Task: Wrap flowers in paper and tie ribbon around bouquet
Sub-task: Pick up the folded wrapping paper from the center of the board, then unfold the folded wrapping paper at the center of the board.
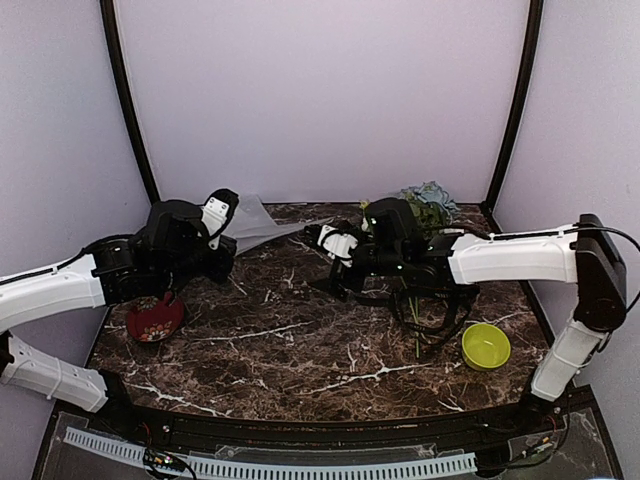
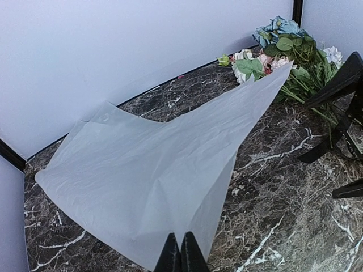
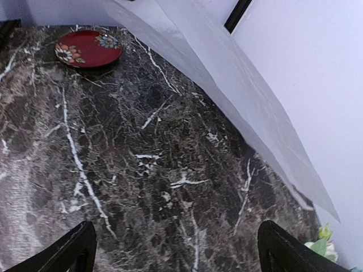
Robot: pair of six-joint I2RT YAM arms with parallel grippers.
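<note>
Thin frosted paper (image 2: 153, 175): light, limp and slippery, quick to crease or slip out of a loose hold. Best taken at a corner or along an edge, never mid-sheet. Held up off the tabletop (image 2: 272, 187) at the back left, with one long tip reaching across to the flowers (image 2: 278, 51) at the back right. Left pincer (image 2: 181, 252) clamped tight on the near edge of the sheet, raised and aimed toward the rear wall. Right pincer (image 3: 178, 255) spread wide, holding nothing, hovering well above the tabletop just left of the flowers and facing the sheet.
</note>
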